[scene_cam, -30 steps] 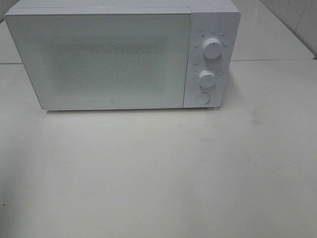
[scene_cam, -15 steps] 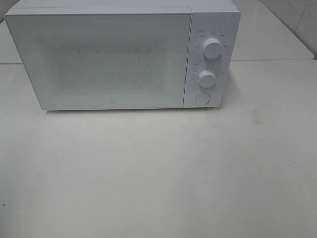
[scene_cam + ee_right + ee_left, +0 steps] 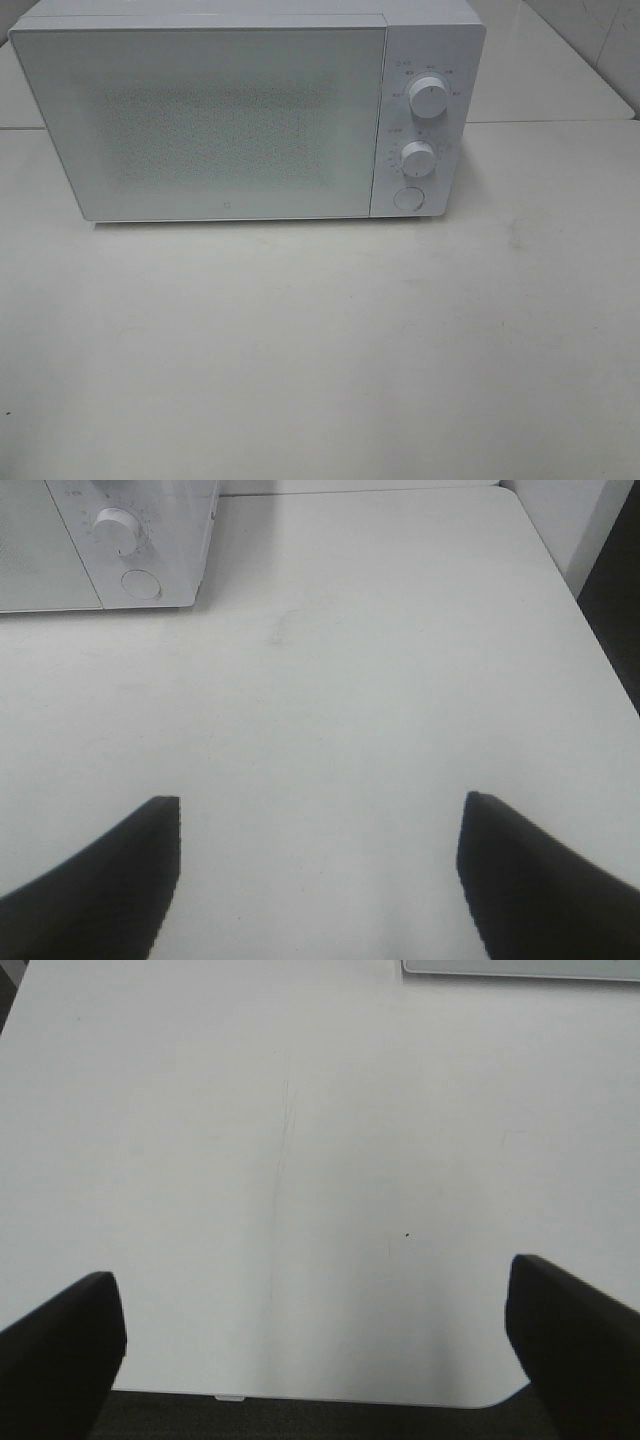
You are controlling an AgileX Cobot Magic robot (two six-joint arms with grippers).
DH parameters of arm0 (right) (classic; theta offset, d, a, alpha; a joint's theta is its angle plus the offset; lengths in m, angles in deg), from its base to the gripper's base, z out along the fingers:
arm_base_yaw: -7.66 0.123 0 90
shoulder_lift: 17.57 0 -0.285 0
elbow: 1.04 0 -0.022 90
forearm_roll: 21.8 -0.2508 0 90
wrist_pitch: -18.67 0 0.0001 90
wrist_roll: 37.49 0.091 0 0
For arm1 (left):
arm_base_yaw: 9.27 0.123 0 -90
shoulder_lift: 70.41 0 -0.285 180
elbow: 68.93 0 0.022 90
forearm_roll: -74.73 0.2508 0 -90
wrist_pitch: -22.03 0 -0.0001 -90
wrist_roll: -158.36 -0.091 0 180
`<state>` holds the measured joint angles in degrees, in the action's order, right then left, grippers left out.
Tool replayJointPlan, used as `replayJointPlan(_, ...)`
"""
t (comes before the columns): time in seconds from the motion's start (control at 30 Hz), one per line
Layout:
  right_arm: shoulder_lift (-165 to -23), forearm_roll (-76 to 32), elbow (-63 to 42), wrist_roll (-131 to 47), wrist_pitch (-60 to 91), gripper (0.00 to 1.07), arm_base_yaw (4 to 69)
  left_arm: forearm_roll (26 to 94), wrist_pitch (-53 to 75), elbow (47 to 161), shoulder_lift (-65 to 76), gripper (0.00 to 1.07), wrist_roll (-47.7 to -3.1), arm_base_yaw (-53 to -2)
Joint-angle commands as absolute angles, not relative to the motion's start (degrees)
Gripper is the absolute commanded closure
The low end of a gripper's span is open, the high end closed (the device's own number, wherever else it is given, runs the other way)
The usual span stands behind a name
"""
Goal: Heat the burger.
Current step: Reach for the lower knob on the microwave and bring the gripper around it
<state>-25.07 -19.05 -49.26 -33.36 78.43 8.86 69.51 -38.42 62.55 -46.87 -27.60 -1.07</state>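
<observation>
The burger is out of view in every frame. A white microwave (image 3: 230,115) stands at the back of the white table (image 3: 330,340) with its door shut, two knobs and a round button on its right panel. Its corner also shows in the right wrist view (image 3: 100,545). My left gripper (image 3: 310,1350) is open and empty over bare table near the front edge. My right gripper (image 3: 320,870) is open and empty over bare table, well in front and to the right of the microwave. Neither gripper shows in the high view.
The table's right edge and a dark gap beyond it show in the right wrist view (image 3: 615,640). A second white surface (image 3: 540,70) lies behind the microwave. A strip of the microwave's base shows in the left wrist view (image 3: 520,968).
</observation>
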Motion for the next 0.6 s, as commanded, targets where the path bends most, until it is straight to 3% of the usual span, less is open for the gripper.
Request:
replayJointPlan(0.03,-23.5,-19.3,-49.2,-34.2,78.0,0.34,8.3,69.6,-37.5,62.5,-48.9,0.09,-27.5,-1.2)
replayJointPlan(0.43,-23.5,-19.3,-49.2,-34.2,78.0,0.34,8.3,69.7,-37.5,62.4,-64.2,0.09,-27.5,-1.2)
replayJointPlan(0.6,-23.6,-19.3,-49.2,-34.2,78.0,0.34,8.3,69.9,-37.5,62.4,-63.9,0.09,-27.7,-1.2)
